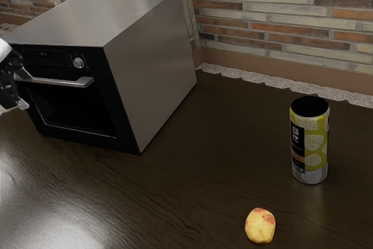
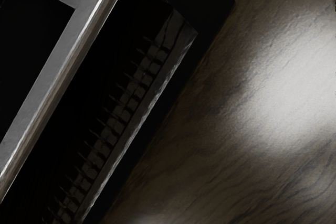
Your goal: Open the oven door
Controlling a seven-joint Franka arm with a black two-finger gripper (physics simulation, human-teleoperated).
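Observation:
My gripper (image 1: 13,88) is at the exterior view's far left edge, partly cut off, by the left end of the oven handle; how its fingers stand cannot be made out. The oven (image 1: 152,56) is a silver box with a black front. Its door (image 1: 73,108) is closed, with a silver bar handle (image 1: 64,81) across the top. In the wrist view the handle (image 2: 55,74) runs diagonally close under my hand, with the dark door glass and the door's lower edge (image 2: 142,114) beyond it.
A yellow-green and grey patterned can (image 1: 309,144) stands upright towards the exterior view's right. A yellow-red fruit (image 1: 260,225) lies nearer the front. The dark wooden table (image 1: 192,173) reaches back to a brick wall (image 1: 280,21) behind the oven.

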